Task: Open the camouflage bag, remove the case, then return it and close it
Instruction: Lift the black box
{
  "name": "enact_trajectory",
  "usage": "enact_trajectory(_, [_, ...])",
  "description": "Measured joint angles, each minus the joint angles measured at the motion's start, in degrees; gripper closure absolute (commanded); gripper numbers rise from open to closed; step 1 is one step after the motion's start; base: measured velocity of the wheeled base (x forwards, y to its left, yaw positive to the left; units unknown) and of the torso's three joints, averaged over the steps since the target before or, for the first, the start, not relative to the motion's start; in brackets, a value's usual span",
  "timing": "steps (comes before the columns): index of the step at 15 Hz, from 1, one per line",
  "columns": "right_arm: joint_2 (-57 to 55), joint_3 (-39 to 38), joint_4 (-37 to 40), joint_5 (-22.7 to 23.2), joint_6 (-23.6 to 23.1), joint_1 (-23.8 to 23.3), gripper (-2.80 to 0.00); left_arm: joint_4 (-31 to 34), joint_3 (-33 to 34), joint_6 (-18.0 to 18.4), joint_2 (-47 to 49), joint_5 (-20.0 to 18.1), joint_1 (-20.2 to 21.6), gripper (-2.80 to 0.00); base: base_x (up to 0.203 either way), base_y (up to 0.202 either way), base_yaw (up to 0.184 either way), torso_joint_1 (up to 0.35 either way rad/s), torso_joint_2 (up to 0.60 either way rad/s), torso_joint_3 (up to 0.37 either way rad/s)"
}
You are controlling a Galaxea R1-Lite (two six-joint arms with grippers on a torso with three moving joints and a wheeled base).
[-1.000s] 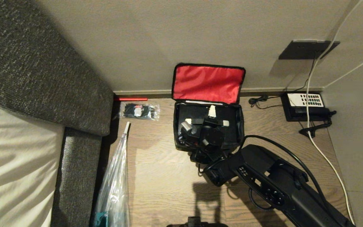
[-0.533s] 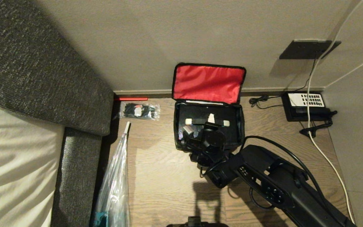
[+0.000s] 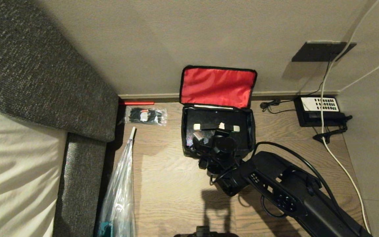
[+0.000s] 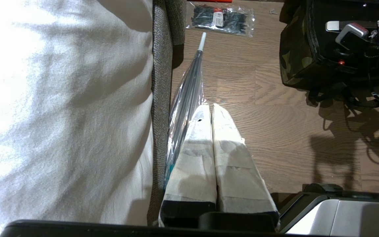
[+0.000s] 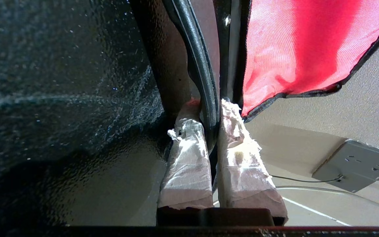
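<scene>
Wood floor [image 3: 169, 184] has the open camouflage bag [image 3: 185, 144] against the wall, a packet of zip ties [image 3: 145, 116] left of it, a clear folded umbrella [image 3: 118, 194], and a black telephone [image 3: 319, 112] over right.

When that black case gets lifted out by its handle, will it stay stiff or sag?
The case looks hard-shelled with a speckled sheen, so it probably stays stiff. The right gripper is shut on only its thin handle, so the case may swing or tilt. The soft camouflage bag might drag along.
</scene>
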State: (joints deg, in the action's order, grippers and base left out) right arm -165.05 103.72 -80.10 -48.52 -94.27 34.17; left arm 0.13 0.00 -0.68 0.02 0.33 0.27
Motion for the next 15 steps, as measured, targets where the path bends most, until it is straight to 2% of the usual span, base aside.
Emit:
enact_trajectory(6, [0.0,1.4,0.6,0.0,-0.3,0.0,0.00,0.0,0.0,0.0,0.0,0.0,0.0,0.00,0.000,0.000,0.000,0.000,0.00,0.000])
enact_trajectory(7, [-0.1,1.4,0.5,0.0,-0.4,0.0,-2.80,0.0,0.0,0.0,0.0,0.0,0.0,0.00,0.000,0.000,0.000,0.000,0.00,0.000])
enact_trajectory(15, [-0.2,2.5,1.2,0.0,-0.2,0.0,-2.80,0.0,0.0,0.0,0.0,0.0,0.0,0.00,0.000,0.000,0.000,0.000,0.00,0.000])
